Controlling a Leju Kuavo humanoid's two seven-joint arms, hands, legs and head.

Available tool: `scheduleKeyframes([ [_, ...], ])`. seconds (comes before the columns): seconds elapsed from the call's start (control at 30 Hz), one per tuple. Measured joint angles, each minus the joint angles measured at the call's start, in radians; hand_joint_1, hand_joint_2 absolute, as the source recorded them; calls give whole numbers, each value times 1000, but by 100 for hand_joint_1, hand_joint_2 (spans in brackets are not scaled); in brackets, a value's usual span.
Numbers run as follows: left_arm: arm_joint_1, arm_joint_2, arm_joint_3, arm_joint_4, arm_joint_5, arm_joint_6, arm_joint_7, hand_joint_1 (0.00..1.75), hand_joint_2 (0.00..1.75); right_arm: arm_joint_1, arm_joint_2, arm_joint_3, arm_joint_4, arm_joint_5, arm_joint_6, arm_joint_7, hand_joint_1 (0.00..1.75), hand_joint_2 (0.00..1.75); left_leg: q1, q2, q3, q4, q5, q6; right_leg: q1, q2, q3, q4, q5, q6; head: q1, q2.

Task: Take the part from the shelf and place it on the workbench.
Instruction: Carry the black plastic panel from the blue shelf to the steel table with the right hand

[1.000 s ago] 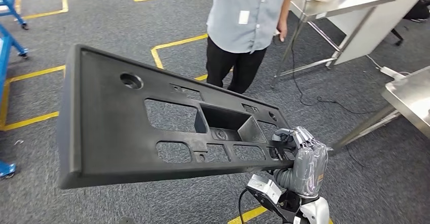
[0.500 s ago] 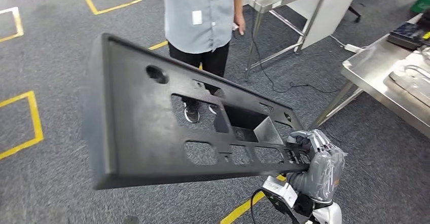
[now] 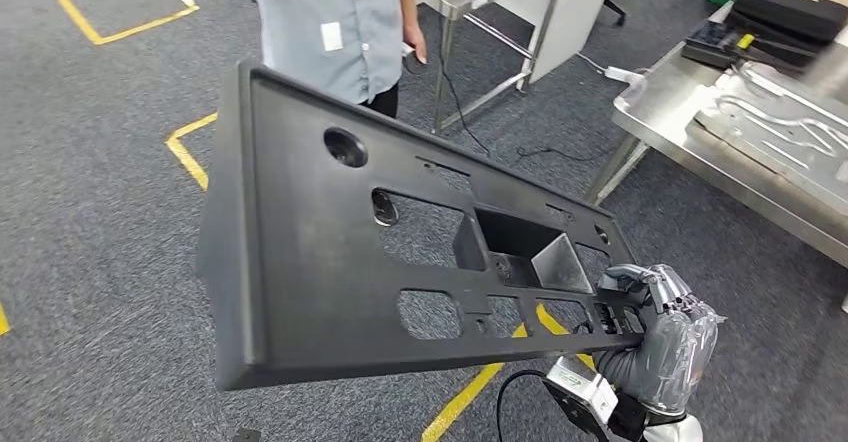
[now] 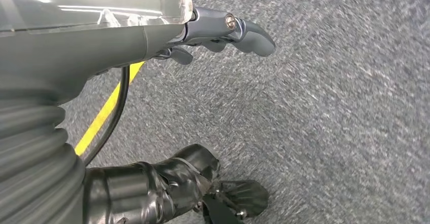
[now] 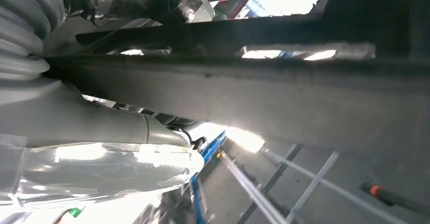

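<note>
Grey carpet (image 3: pixel 90 212) marked with yellow tape lines (image 3: pixel 185 147) is lying below me. To my right a steel workbench (image 3: pixel 650 112) is carrying a flat metal panel (image 3: pixel 780 132) and black cases (image 3: pixel 770 17).

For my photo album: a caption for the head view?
Robot's right hand carries a black panel toward a steel workbench.

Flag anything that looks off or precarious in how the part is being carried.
The long black part is held at one end only, by the right hand, so most of it sticks out unsupported and tilted over the carpet. The left hand hangs over the floor, holding nothing. A person stands just beyond the part's far end.
</note>
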Motion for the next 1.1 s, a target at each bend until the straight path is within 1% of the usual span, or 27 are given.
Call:
scheduleKeyframes([
  [0.03, 1, 0, 1, 0, 0, 0, 0, 0, 175, 4, 2, -5, 0, -1, 0, -1, 175, 175, -1, 12, 1, 0, -2, 0, -1, -4, -13, 26, -2, 1, 0, 0],
  [0.07, 1, 1, 1, 0, 0, 0, 0, 0, 175, 7, 3, -11, -1, -2, 0, -1, 175, 175, -2, 24, 3, 0, -5, 0, -1, -6, -7, 15, 14, -1, 0, 0],
  [0.13, 0, 1, 1, 0, 0, 0, -1, 0, 175, 13, 6, -21, -4, -4, 0, -2, 175, 175, -4, 45, 12, 0, -11, -2, 6, -26, 55, -102, 79, -14, 0, 0],
  [0.2, -1, 0, 2, 0, 0, 0, -3, 0, 175, 13, 9, -27, -10, -6, 0, -5, 175, 175, -10, 64, 20, -1, -17, -7, 22, -64, 117, -218, 116, -32, 0, 0],
  [0.23, -1, -1, 2, 0, 0, 0, -5, 0, 175, 14, 11, -29, -13, -7, 0, -8, 175, 175, -11, 73, 22, -2, -19, -10, 28, -76, 129, -244, 118, -39, -1, 0],
  [0.27, -1, -1, 2, 0, 0, -1, -6, 0, 175, 14, 12, -31, -15, -8, 0, -10, 175, 175, -13, 84, 24, -4, -21, -14, 32, -76, 131, -252, 114, -43, -1, 0],
  [0.33, -4, -2, 2, 0, 0, -1, -10, 0, 175, 20, 15, -37, -18, -10, 0, -11, 175, 175, -13, 95, 32, -8, -26, -23, 29, -55, 138, -266, 117, -50, -1, 0],
  [0.37, -5, -2, 2, 0, 0, -1, -11, 0, 175, 22, 16, -40, -20, -12, 0, -11, 175, 175, -13, 81, 32, 3, -35, -28, 24, -44, 147, -277, 121, -53, -1, 0],
  [0.4, -6, -2, 3, 0, 1, -1, -13, 0, 175, 23, 17, -41, -22, -12, -1, -11, 175, 175, -13, 57, 20, 34, -54, -32, 19, -35, 157, -288, 125, -57, -1, 0],
  [0.47, -5, -2, 3, 0, 1, -1, -14, 0, 175, 22, 21, -42, -23, -14, -1, -12, 175, 175, -11, 6, -39, 151, -109, -38, 13, -15, 167, -297, 127, -62, -2, 0],
  [0.5, -4, -1, 3, 0, 1, -1, -14, 0, 175, 21, 23, -43, -23, -15, -1, -12, 175, 175, -10, -3, -76, 217, -132, -40, 13, -3, 167, -295, 125, -64, -2, 0],
  [0.53, -2, 0, 3, 0, 1, -1, -14, 0, 175, 22, 24, -43, -23, -16, -1, -12, 175, 175, -9, -6, -102, 259, -137, -43, 12, 11, 168, -293, 123, -64, -2, 0],
  [0.57, 0, 0, 3, 0, 2, -1, -14, 0, 175, 23, 25, -43, -23, -16, -1, -12, 175, 175, -7, -6, -115, 268, -123, -46, 11, 27, 169, -290, 120, -63, -2, 0],
  [0.6, 1, 1, 4, 0, 2, -1, -14, 0, 175, 24, 26, -43, -23, -16, -1, -12, 175, 175, -5, -9, -106, 235, -88, -48, 9, 43, 170, -285, 116, -59, -2, 0],
  [0.63, 1, 2, 4, 0, 2, -1, -14, 0, 175, 24, 26, -43, -23, -16, -1, -12, 175, 175, -2, -21, -83, 171, -43, -51, 6, 58, 171, -277, 110, -54, -2, 0],
  [0.67, 1, 2, 4, 0, 2, -1, -14, 0, 175, 24, 26, -43, -23, -16, -1, -12, 175, 175, 2, -46, -59, 110, -11, -52, 4, 71, 169, -266, 103, -47, -2, 0],
  [0.7, 1, 3, 5, 0, 2, -1, -14, 0, 175, 24, 26, -43, -23, -16, -1, -12, 175, 175, 6, -70, -39, 61, 7, -51, 4, 83, 163, -254, 96, -41, -2, 0],
  [0.73, 1, 3, 5, 0, 2, -1, -14, 0, 175, 24, 27, -43, -23, -17, -1, -12, 175, 175, 7, -89, -30, 35, 12, -48, 3, 94, 155, -245, 92, -34, -2, 0],
  [0.77, 0, 3, 5, 0, 2, -2, -14, 0, 175, 24, 27, -43, -24, -17, -1, -12, 175, 175, 6, -97, -28, 31, 5, -44, 1, 104, 148, -239, 90, -28, -1, 0],
  [0.83, -1, 3, 5, 0, 2, -2, -14, 0, 175, 28, 27, -44, -24, -17, -1, -12, 175, 175, 5, -77, -25, 26, 5, -33, -2, 116, 142, -238, 91, -18, -2, 0],
  [0.87, -1, 3, 6, 0, 2, -2, -14, 0, 175, 29, 27, -45, -24, -17, -1, -12, 175, 175, 7, -66, -21, 21, 6, -27, -1, 99, 138, -230, 86, -13, -1, 0],
  [0.9, -1, 3, 6, 0, 2, -2, -14, 0, 175, 29, 26, -46, -24, -17, -1, -13, 175, 175, 8, -53, -18, 17, 7, -21, 0, 73, 126, -205, 73, -8, -1, 0],
  [0.97, -1, 3, 6, 0, 1, -2, -15, 0, 175, 27, 26, -47, -24, -17, -1, -13, 175, 175, 8, -27, -11, 13, 5, -13, 1, 13, 70, -96, 21, 1, 0, 0],
  [1.0, 0, 3, 6, 0, 1, -2, -15, 0, 175, 27, 26, -47, -24, -17, -1, -13, 175, 175, 6, -13, -10, 12, 2, -11, -2, 1, 34, -31, -3, 5, 0, 0],
  [1.03, 1, 4, 6, 0, 1, -2, -15, 0, 175, 28, 26, -47, -24, -17, -1, -13, 175, 175, 6, 0, -8, 13, 0, -11, -4, -4, 5, 17, -14, 7, 0, 0],
  [1.07, 2, 4, 7, 0, 1, -2, -15, 0, 175, 29, 26, -47, -24, -17, -1, -13, 175, 175, 6, 13, -5, 13, -4, -11, -5, -6, -7, 29, -4, 8, 0, 0],
  [1.1, 1, 4, 7, 0, 2, -2, -15, 0, 175, 29, 26, -47, -24, -17, -1, -13, 175, 175, 6, 25, 0, 12, -7, -12, -6, -10, 3, 2, 24, 7, 0, 0],
])
